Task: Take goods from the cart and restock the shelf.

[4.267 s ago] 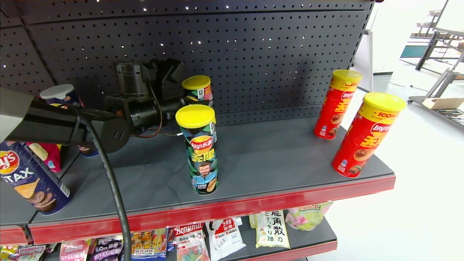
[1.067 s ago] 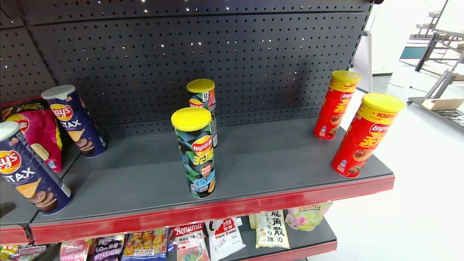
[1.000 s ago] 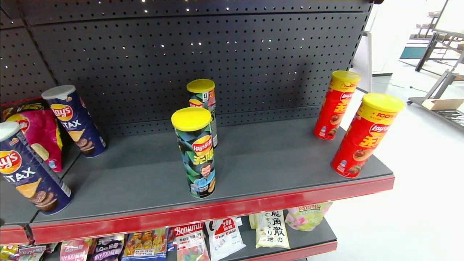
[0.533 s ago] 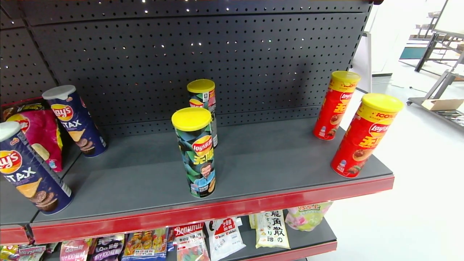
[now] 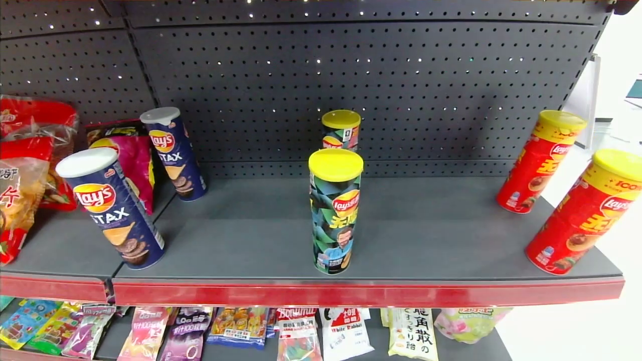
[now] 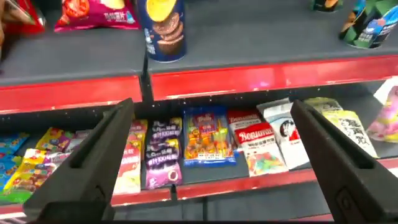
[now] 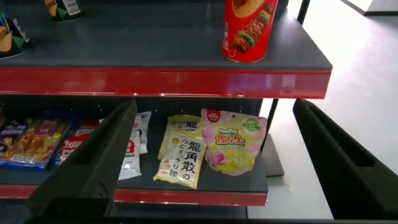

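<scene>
A: Goods on the upper shelf [image 5: 241,240]?
B: The front green chip can [image 5: 335,215], yellow-lidded, stands upright near the red front lip. The rear green chip can [image 5: 341,129] is directly behind it, by the pegboard [image 5: 301,75]. The near navy can [image 5: 111,208] and far navy can [image 5: 173,153] are left. The far red can [image 5: 539,160] and near red can [image 5: 584,210] are right, the latter clipped at the frame edge.
A: Free room?
B: Bare shelf on either side of the green pair.
A: End effectors?
B: The left end effector [image 6: 211,106] and right end effector [image 7: 214,104] are both spread wide with nothing between the fingers, facing the lower shelf's snack bags [image 6: 208,137]. Small label text is unreadable.
</scene>
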